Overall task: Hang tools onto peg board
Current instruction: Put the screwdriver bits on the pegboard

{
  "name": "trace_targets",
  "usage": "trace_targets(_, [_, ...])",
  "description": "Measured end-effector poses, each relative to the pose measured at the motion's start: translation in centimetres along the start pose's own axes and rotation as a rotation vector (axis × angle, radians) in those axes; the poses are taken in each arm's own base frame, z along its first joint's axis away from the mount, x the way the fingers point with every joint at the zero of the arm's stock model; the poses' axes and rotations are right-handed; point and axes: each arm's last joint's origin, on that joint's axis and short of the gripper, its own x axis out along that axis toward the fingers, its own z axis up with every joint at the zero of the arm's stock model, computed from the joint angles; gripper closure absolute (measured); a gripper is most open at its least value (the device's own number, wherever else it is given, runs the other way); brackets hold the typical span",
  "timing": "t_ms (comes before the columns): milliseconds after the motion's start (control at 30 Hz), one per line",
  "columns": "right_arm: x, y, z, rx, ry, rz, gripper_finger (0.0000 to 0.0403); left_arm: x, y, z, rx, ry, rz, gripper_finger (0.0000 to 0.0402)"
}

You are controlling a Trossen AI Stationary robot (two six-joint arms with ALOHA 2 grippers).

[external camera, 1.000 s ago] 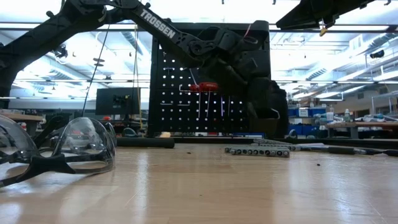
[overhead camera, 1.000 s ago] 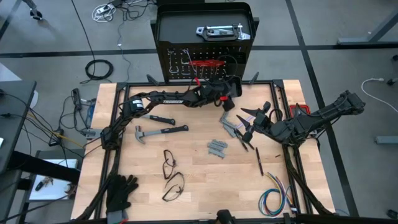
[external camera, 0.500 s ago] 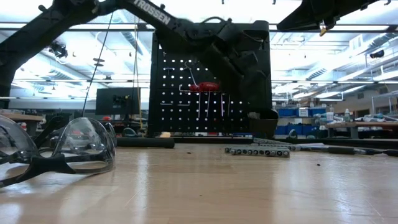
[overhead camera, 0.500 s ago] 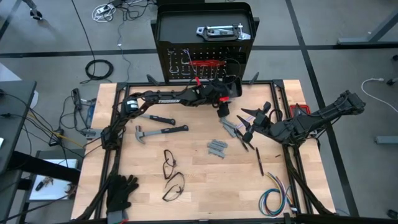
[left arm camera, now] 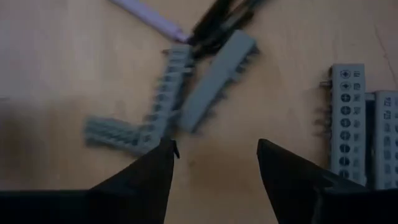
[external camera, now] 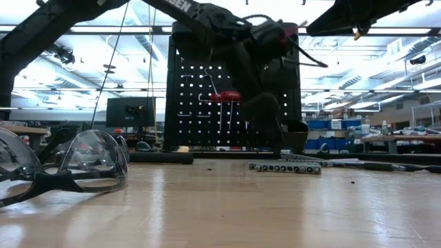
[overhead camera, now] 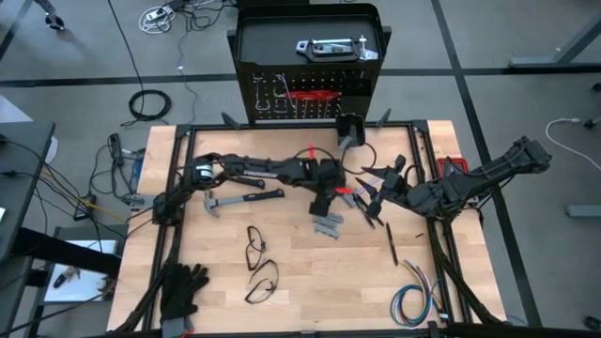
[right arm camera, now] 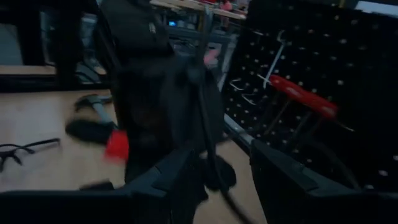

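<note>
From above, the left gripper [overhead camera: 323,205] hovers spread and empty over grey metal pieces [overhead camera: 328,225] mid-table, well short of the peg board [overhead camera: 300,99]; the right gripper [overhead camera: 376,199] waits nearby, parted, empty. Left wrist view: stiff, light perforated bars [left arm camera: 168,99], probably best pinched across the narrow width

Wooden table [overhead camera: 300,272], hammers [overhead camera: 242,198], grey metal pieces [overhead camera: 328,223], safety glasses [overhead camera: 260,280], gloves [overhead camera: 183,289]

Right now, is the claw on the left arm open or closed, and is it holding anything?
Open and empty. The left end effector shows bare table between its spread fingers, hovering above grey metal pieces lying flat on the wood.
</note>
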Motion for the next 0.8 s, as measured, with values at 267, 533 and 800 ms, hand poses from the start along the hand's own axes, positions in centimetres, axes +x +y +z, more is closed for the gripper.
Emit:
trace_targets(267, [0.2, -0.1, 0.1, -0.004, -0.003, 0.01, 0.0238, 1.2, 0.3, 0.5, -0.024, -0.089, 0.015, 0.0175])
trace_targets(533, [0.5, -0.3, 0.2, -0.01, -0.005, 0.022, 0.0238, 1.9, 1.5, 1.2, -0.063, -0.149, -0.012, 0.0175])
trace_targets(800, [0.5, -0.3, 0.3, -0.008, -0.015, 0.037, 0.0238, 4.3, 3.6, 1.6, -0.111, -0.103, -0.068, 0.0175])
